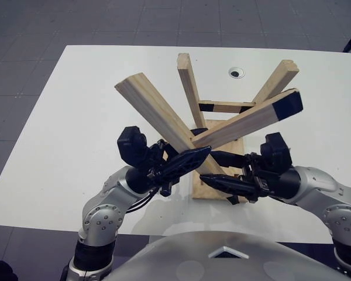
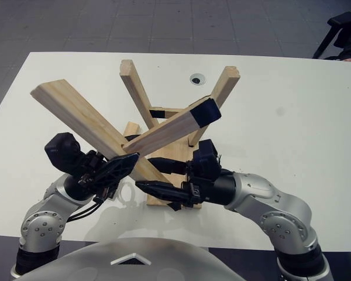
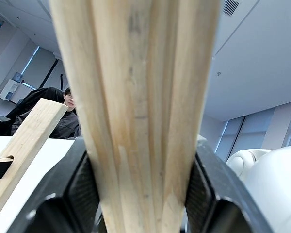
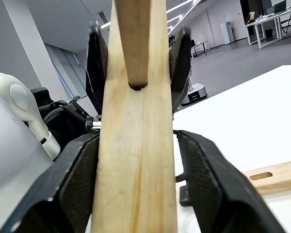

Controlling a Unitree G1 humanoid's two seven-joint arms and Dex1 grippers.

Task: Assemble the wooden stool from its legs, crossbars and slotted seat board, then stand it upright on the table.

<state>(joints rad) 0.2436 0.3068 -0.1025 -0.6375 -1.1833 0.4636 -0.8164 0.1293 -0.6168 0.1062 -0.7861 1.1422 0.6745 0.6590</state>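
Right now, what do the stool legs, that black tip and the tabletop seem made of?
Each leg: pale wood, seemingly unvarnished; grain lines show, no gloss. Black tip: likely tape or paint over wood; matte, I cannot tell which. Tabletop: smooth white, probably laminate; it shows a faint sheen.

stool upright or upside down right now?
Upside down: seat board flat on the table, far legs pointing up. Left end effector and right end effector are both on the same near leg, the right one opening.

Grey tiled floor [image 1: 76, 23], white ceiling [image 3: 262, 58], tall windows [image 3: 286, 131].
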